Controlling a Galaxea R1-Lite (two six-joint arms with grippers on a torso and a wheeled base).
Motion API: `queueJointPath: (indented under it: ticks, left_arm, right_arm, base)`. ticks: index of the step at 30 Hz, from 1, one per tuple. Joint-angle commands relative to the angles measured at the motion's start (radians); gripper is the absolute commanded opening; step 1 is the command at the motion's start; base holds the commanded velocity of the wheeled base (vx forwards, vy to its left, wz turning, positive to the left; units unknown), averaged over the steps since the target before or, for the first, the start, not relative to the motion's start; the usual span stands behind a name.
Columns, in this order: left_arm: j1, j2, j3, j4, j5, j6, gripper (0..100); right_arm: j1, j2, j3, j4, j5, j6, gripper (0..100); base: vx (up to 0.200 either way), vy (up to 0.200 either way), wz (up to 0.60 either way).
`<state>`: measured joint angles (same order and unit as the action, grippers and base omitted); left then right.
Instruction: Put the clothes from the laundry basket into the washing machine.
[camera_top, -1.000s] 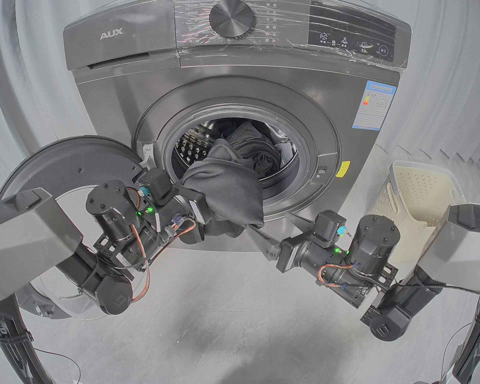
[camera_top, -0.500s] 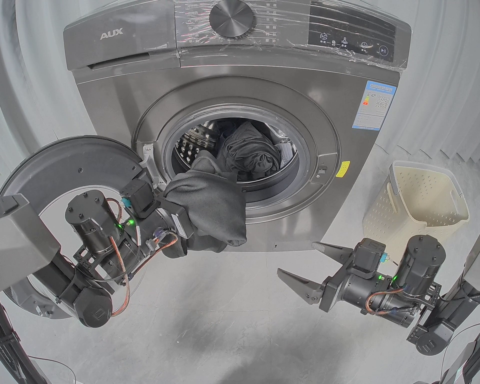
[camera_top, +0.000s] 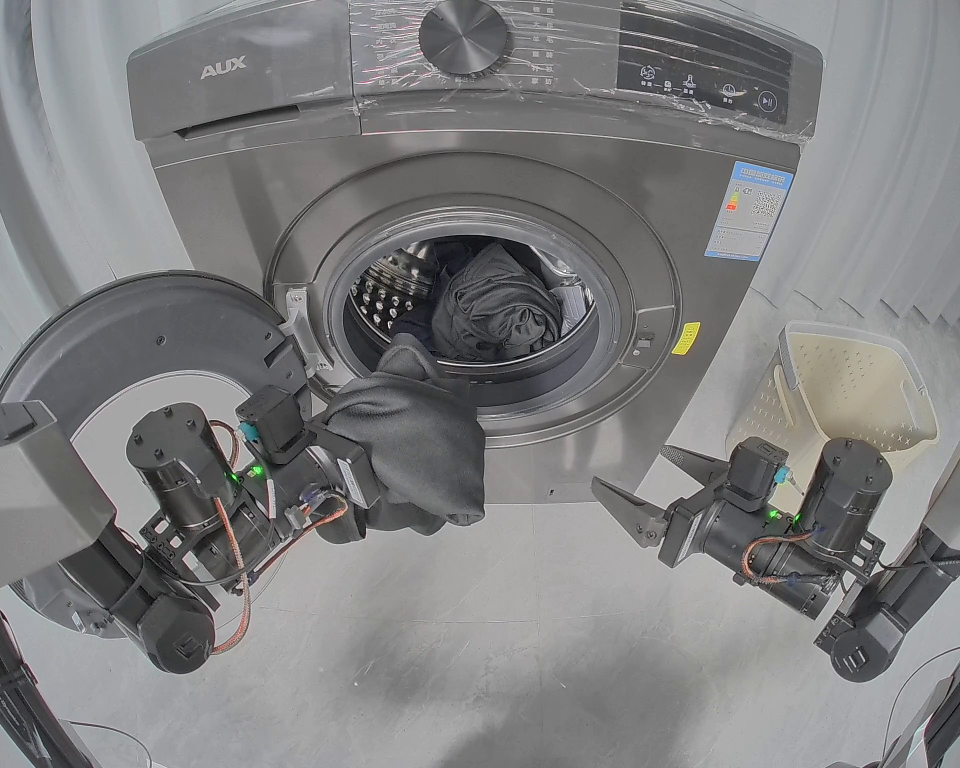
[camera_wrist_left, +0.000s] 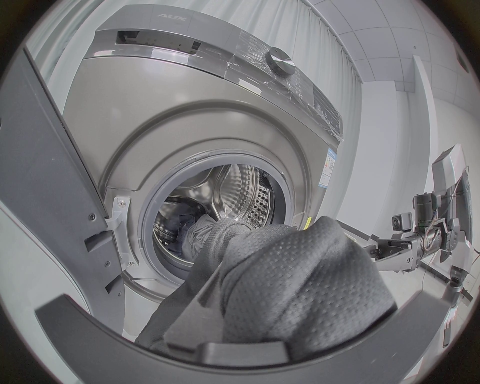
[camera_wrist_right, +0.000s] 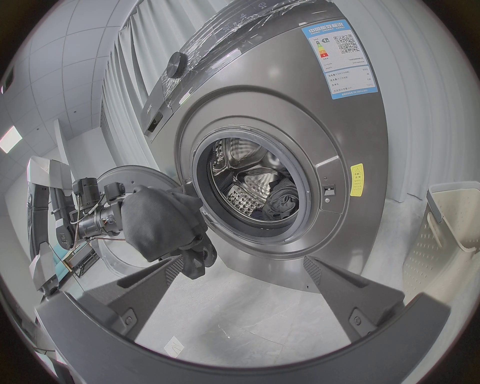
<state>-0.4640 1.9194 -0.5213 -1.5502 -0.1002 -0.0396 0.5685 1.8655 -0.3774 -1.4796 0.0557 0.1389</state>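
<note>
Before round door opening of grey steel front-loading washing machine (camera_top: 250, 200), my left tool (camera_top: 385, 440) clamps dark grey knit garment (camera_top: 440, 470); my right tool (camera_top: 632, 468) at machine's lower right, spread wide, empty.

We see a pale grey floor (camera_top: 480, 650) of smooth, faintly marbled tiles, with thin seams running across it. Directly on it stands a silver-grey front-loading washing machine (camera_top: 230, 210), its base meeting the tiles at the far side of the open stretch. Its round door is swung open to the robot's left and hangs clear of the floor. To the machine's right, near its front corner, a cream perforated plastic laundry basket (camera_top: 850, 390) rests on the same tiles; we cannot tell whether it sits flat or leans. A light grey pleated curtain (camera_top: 880, 200) drops to the floor behind both.
</note>
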Motion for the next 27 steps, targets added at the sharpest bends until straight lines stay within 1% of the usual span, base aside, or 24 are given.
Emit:
queueJointPath:
  ticks: [1,2,3,4,6,7,12,13,22,27]
  left_arm:
    - [-0.007,-0.002,0.009,-0.001,0.004,0.004,0]
    - [-0.008,-0.002,0.01,-0.001,0.005,0.021,0]
    - [-0.008,-0.002,0.01,-0.001,0.005,0.021,0]
    - [-0.008,-0.002,0.009,-0.001,0.016,0.044,0]
    - [-0.013,0.0,0.014,-0.001,0.031,0.06,0]
    - [-0.016,0.001,0.014,-0.001,0.036,0.063,0]
    - [-0.028,0.006,0.017,-0.001,0.033,0.06,0]
    - [-0.03,0.006,0.018,-0.001,0.031,0.063,0]
    - [-0.035,0.013,0.02,-0.001,0.03,0.067,0]
    - [-0.047,0.015,0.032,-0.001,0.03,0.069,0]
  right_arm:
    - [-0.004,0.007,0.0,0.001,-0.001,0.001,100]
    - [-0.004,0.009,0.002,-0.001,-0.001,0.002,100]
    - [-0.004,0.009,0.002,-0.001,-0.001,0.002,100]
    - [-0.004,0.009,0.003,-0.001,-0.001,0.002,100]
    - [-0.002,0.011,0.002,0.001,-0.002,0.002,100]
    - [-0.001,0.011,0.0,0.001,-0.002,0.002,100]
    - [0.008,0.011,0.003,0.001,-0.014,0.004,100]
    - [0.008,0.011,0.003,0.002,-0.014,0.004,100]
    - [0.01,0.015,0.003,0.001,-0.014,0.004,100]
    - [0.016,0.017,0.005,0.001,-0.014,0.004,100]
  base:
    - [0.0,0.0,0.0]
    - [0.0,0.0,0.0]
    - [0.0,0.0,0.0]
    - [0.0,0.0,0.0]
    - [0.0,0.0,0.0]
    - [0.0,0.0,0.0]
    - [0.0,0.0,0.0]
    - [0.0,0.0,0.0]
    - [0.2,0.0,0.0]
    - [0.0,0.0,0.0]
